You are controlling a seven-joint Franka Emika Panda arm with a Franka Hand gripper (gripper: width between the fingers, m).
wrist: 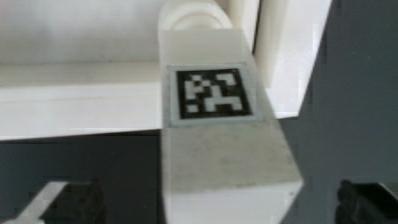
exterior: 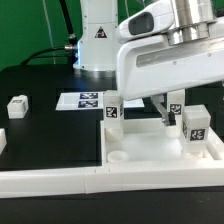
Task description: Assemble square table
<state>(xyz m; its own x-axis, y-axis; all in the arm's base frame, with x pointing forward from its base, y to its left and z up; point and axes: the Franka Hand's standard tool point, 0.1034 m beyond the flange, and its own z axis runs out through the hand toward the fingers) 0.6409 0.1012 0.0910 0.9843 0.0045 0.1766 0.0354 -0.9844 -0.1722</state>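
- One black table [exterior: 40, 130]: matte, dark and flat; carries everything else.
- One robot arm [exterior: 150, 62]: glossy white moulded housing with rounded corners; hangs over the exterior view's right half.
- One L-shaped rail [exterior: 60, 182]: long, white, smooth and square-edged; runs along the front of the table, just in front of the top.
- One square top [exterior: 150, 148]: white plastic, a thick flat slab with a plain smooth face. Lies on the table between the rail and the arm's base, in the exterior view's right half. One round corner socket [exterior: 118, 156] shows as a shallow ring near its front left corner.
- One marker board [exterior: 88, 100]: thin, flat and white, printed with black-and-white tags; lies on the table beyond the top.
- Four small white blocky leg posts, each with a black-and-white tag:
  - left post [exterior: 112, 108] upright at the top's far left corner;
  - right post [exterior: 195, 122] upright at its right side;
  - middle post [exterior: 176, 106] under the arm, partly hidden;
  - loose post [exterior: 17, 104] alone on the table, well apart at the exterior view's left.
- One gripper [exterior: 168, 112]: two thin dark fingertips [wrist: 57, 205], spread wide either side of the right post. Dark gaps on both sides in the wrist view, so nothing clamped. Same view: grainy, speckled post face with a square tag [wrist: 214, 92] set in it.
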